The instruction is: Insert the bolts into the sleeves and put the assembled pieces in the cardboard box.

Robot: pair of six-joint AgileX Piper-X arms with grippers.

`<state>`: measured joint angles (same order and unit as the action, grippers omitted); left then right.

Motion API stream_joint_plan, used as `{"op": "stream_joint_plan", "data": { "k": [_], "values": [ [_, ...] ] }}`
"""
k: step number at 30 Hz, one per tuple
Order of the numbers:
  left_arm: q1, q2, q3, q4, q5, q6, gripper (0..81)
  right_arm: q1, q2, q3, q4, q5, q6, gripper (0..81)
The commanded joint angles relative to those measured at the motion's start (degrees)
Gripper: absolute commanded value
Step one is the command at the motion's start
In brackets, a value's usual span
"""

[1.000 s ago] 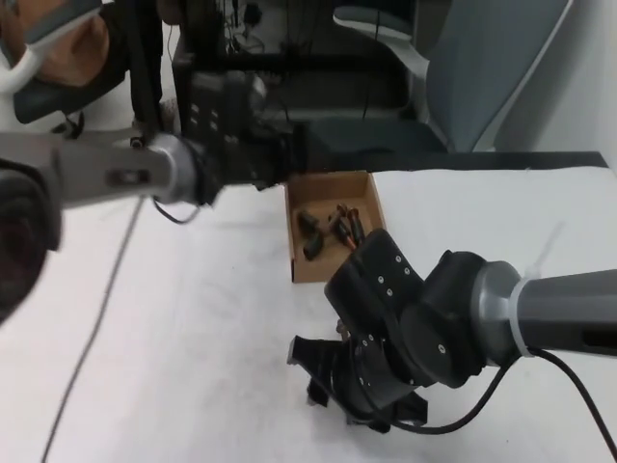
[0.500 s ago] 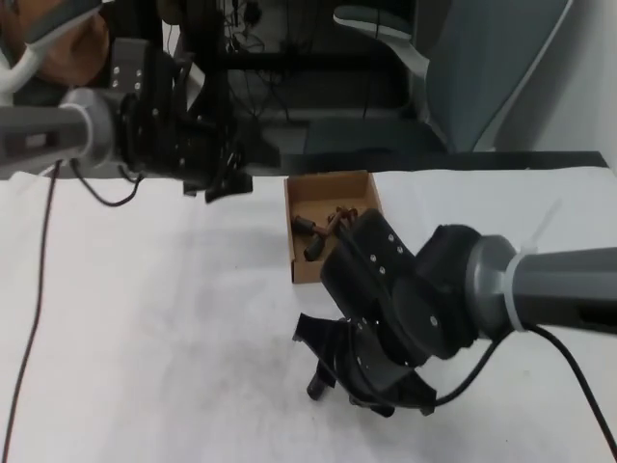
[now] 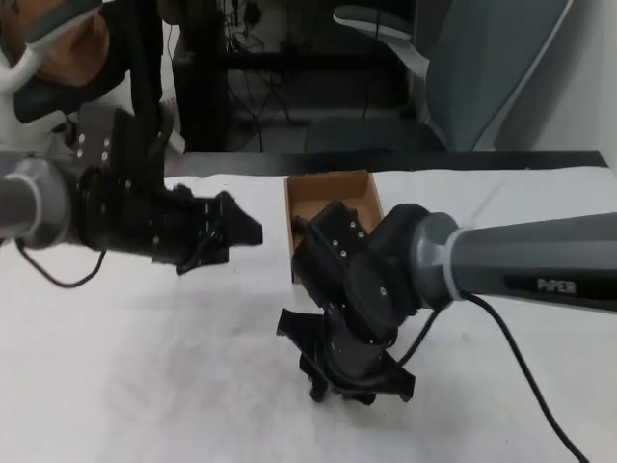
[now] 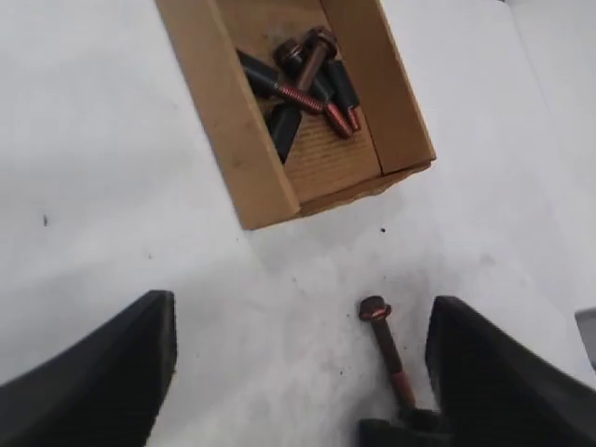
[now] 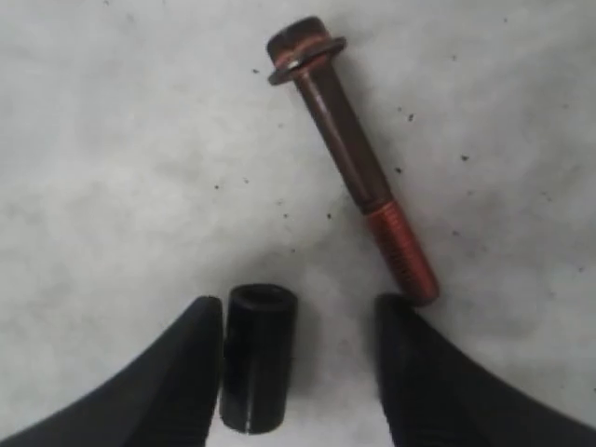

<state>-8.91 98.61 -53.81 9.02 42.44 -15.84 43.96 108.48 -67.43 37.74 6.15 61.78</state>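
A reddish-brown bolt (image 5: 349, 158) lies flat on the white bench, and a short black sleeve (image 5: 258, 368) lies beside its threaded end. My right gripper (image 5: 298, 368) is open and low over the bench, its fingers on either side of the sleeve. The sleeve sits close to one finger (image 5: 191, 372). The cardboard box (image 3: 328, 180) stands just behind the right gripper (image 3: 342, 381) and holds several bolts with sleeves (image 4: 307, 79). My left gripper (image 4: 298, 372) hangs open above the bench, left of the box (image 4: 223, 112), with the loose bolt (image 4: 386, 349) off to its right.
The white bench (image 3: 145, 386) spreads wide to the left and the front. A grey office chair (image 3: 482, 68) and dark equipment stand behind the bench's far edge. The left arm (image 3: 116, 217) stretches across the left side.
My left gripper has pulled back from the box, moving left and then down toward the bench's middle. The right gripper has shifted slightly left over the sleeve and bolt.
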Motion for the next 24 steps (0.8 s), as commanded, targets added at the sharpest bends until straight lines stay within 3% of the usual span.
{"op": "stream_joint_plan", "data": {
  "k": [1,3,5,10,15,20,24],
  "values": [
    [1.43,-1.36,2.00,-0.80,-0.60,0.87,70.0,0.38,1.31,-1.19,2.16,-1.74,-0.06,45.8],
    [2.42,-1.34,2.88,-0.68,-0.22,0.87,70.0,0.65,1.36,-1.26,2.45,-1.73,-0.47,32.2],
    [3.47,-1.68,3.81,-0.68,0.80,0.87,70.0,1.11,1.15,-1.52,1.86,-1.73,-4.11,1.1],
    [4.11,-3.65,4.42,-0.94,3.69,0.33,70.0,2.34,-0.99,-4.42,-0.24,2.14,-14.85,0.6],
    [-0.89,-6.82,4.42,-0.38,5.41,-3.76,70.0,2.21,-7.24,-7.30,-0.21,7.15,-27.75,0.6],
    [-11.41,-7.76,4.42,1.19,-6.71,-5.75,70.0,0.93,-18.59,-7.06,2.95,14.55,-37.19,0.6],
    [-21.15,-7.76,4.03,0.61,-21.01,-9.62,70.0,-1.52,-30.89,-5.88,4.94,16.76,-45.08,0.6]
  ]
}}
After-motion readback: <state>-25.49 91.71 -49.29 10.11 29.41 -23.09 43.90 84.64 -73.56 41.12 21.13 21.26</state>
